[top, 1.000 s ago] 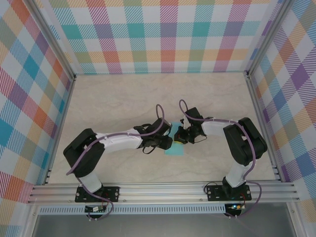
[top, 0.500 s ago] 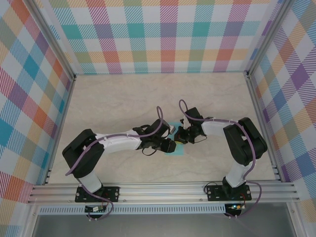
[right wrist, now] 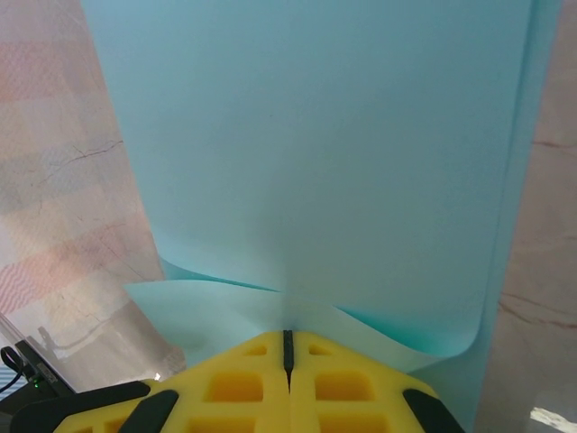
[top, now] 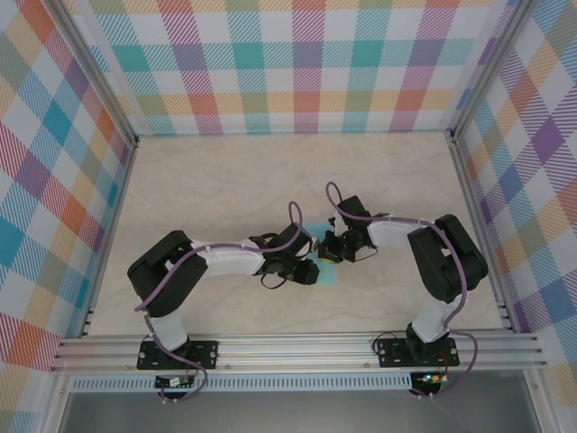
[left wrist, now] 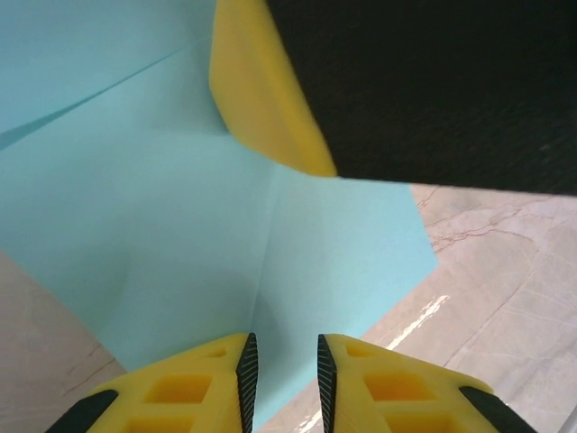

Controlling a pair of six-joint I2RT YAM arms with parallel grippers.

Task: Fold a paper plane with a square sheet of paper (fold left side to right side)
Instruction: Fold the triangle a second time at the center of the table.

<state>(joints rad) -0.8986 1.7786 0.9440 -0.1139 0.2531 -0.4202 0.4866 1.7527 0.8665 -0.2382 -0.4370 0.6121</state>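
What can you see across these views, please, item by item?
square sheet of paper: one, light turquoise, mid-table between the pincers.
table: one, beige marbled, beneath everything.
walls: three, pastel plaid, around the table.
frame rails: several, silver, near edge.
left arm: one, white and black, reaching inward.
right arm: one, white and black, reaching inward.
left pincer: one, yellow, jaws slightly apart over the paper.
right pincer: one, yellow, shut on the paper.

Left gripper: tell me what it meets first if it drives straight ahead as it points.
The square sheet of paper, lying right at the left gripper's tips. Depth is unclear, but beyond it sits a yellow finger of the right gripper.
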